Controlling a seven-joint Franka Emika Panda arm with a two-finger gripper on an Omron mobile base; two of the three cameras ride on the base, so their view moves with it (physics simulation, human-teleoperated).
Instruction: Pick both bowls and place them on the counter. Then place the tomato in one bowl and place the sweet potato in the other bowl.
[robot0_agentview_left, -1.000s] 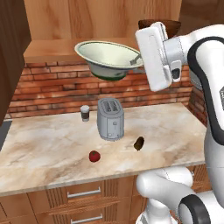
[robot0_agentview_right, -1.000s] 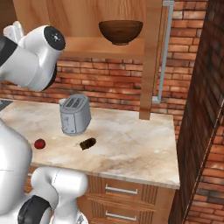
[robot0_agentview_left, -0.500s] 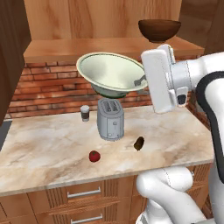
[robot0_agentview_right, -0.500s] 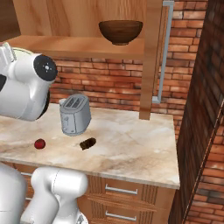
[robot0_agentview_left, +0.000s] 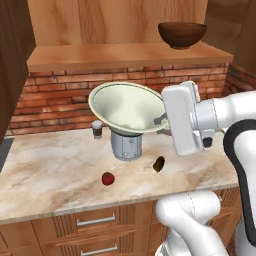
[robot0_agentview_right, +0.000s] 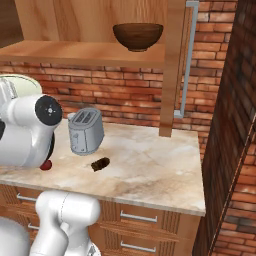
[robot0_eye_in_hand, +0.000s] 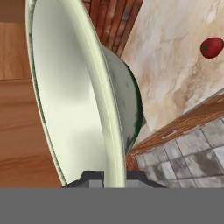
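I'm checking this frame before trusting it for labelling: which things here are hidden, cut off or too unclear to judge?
- Toaster, left base view: its top is hidden behind the white and green bowl.
- Tomato, right base view: mostly covered by the robot's arm.
- Gripper, hand view: fingertips cut off at the bottom edge, pinching the bowl's rim.
- Shaker, left base view: too small to show detail.

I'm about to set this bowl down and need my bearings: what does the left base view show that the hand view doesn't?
Left base view alone: the dark brown bowl on the shelf, the toaster, the shaker and the sweet potato. Hand view alone: the fingers shut on the bowl's rim, and grey floor tiles. Both: the white and green bowl, the tomato and the counter.
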